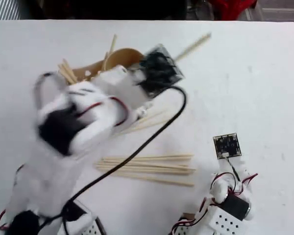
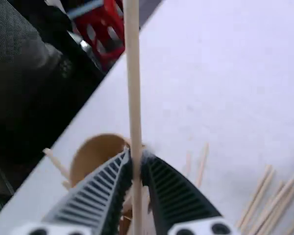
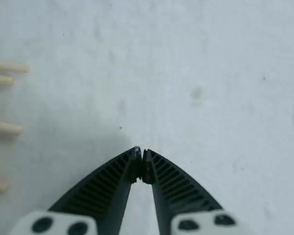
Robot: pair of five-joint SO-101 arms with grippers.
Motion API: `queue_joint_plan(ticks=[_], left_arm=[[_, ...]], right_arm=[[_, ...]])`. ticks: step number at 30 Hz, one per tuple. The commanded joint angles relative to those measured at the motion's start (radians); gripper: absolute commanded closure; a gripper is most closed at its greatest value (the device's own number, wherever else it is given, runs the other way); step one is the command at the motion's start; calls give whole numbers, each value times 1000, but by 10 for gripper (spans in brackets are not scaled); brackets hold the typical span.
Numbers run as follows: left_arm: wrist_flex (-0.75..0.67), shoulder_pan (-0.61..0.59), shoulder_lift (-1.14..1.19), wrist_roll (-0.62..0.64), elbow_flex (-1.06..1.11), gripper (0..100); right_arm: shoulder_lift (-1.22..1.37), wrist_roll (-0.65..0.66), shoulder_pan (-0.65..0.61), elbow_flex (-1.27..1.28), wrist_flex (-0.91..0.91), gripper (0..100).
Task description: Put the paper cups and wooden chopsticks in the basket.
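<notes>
My left gripper (image 2: 135, 155) pinches a wooden chopstick (image 2: 132, 73) pointing straight past its tips, the brown container (image 2: 95, 154) just beside them. My right gripper (image 3: 140, 152) rests closed, empty.

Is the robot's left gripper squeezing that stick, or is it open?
Shut. The left gripper clamps one wooden chopstick, jaws pressed against both its sides.

We see pale tan chopsticks (image 1: 147, 166), a brown paper cup (image 2: 95, 154), a white table (image 1: 264, 73), a black ribbed left gripper (image 2: 135, 156) with a white base, and a red crate (image 2: 105, 34) at upper left.
</notes>
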Motion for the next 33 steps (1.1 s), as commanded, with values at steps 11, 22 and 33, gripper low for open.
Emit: queue_joint_plan(ticks=[11,22,33], left_arm=[[-304,-245,-444,176,321,980],[-887,-343,-622,252,875,979],[-987,-367,-426,262,913,978]], right_arm=[[-13,11,-12,11,-7,977],[-13,11,-12,11,-7,977],[-13,11,-12,11,-7,977]])
